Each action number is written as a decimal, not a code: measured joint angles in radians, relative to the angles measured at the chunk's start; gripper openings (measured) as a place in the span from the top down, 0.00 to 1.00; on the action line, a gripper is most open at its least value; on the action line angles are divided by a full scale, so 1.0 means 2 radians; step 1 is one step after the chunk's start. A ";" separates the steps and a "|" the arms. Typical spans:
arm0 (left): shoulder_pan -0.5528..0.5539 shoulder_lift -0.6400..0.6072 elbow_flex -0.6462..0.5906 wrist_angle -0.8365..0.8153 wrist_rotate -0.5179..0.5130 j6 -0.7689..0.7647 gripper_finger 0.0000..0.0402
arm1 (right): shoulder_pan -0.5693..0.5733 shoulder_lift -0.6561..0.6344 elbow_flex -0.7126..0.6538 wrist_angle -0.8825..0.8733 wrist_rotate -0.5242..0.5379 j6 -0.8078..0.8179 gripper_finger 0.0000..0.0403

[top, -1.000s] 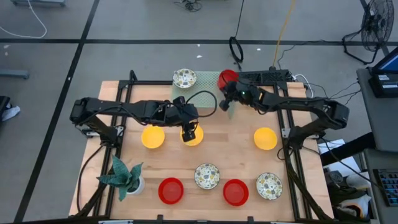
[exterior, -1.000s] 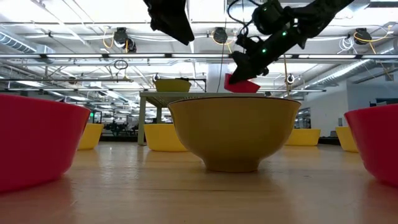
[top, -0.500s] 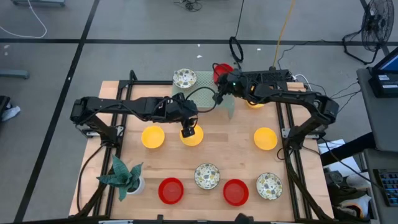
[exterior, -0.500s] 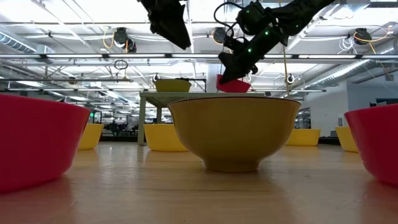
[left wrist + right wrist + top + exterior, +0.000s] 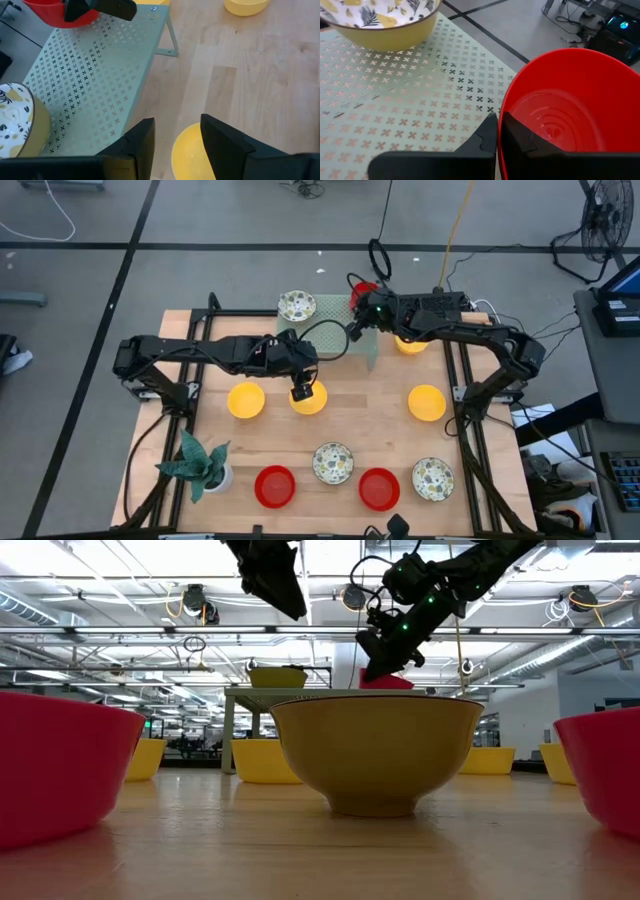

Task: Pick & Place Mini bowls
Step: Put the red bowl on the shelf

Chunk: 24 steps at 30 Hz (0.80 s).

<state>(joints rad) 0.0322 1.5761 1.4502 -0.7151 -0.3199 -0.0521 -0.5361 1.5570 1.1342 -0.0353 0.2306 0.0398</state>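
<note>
Red bowl [image 5: 570,115] is pinched by its rim in the right tool [image 5: 497,131]; lower it level onto the rack [image 5: 395,95]. The left tool [image 5: 176,135] hovers open, empty.

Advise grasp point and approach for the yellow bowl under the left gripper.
Pinch the rim, descending from above. The yellow bowl sits upright, mouth up, so its thin wall fits between the fingers of the open left gripper hovering over it; its rounded outside is likely too wide to straddle.

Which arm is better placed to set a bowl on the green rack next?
Right. The right gripper already pinches the red bowl over the rack; the left gripper hangs open, empty, above a yellow bowl.
</note>
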 joint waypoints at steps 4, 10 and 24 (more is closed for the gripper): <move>0.000 0.000 0.000 0.000 0.000 0.003 0.59 | 0.000 0.000 0.000 0.000 0.000 -0.002 0.99; 0.000 0.000 0.000 0.000 0.000 0.011 0.59 | 0.000 0.000 0.000 0.003 0.000 -0.015 0.99; 0.000 0.000 0.000 0.000 0.000 0.016 0.59 | 0.001 0.000 -0.001 0.034 -0.038 -0.039 0.75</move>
<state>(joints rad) 0.0322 1.5761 1.4502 -0.7148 -0.3202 -0.0208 -0.5350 1.5566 1.1324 0.0320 0.1555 -0.0390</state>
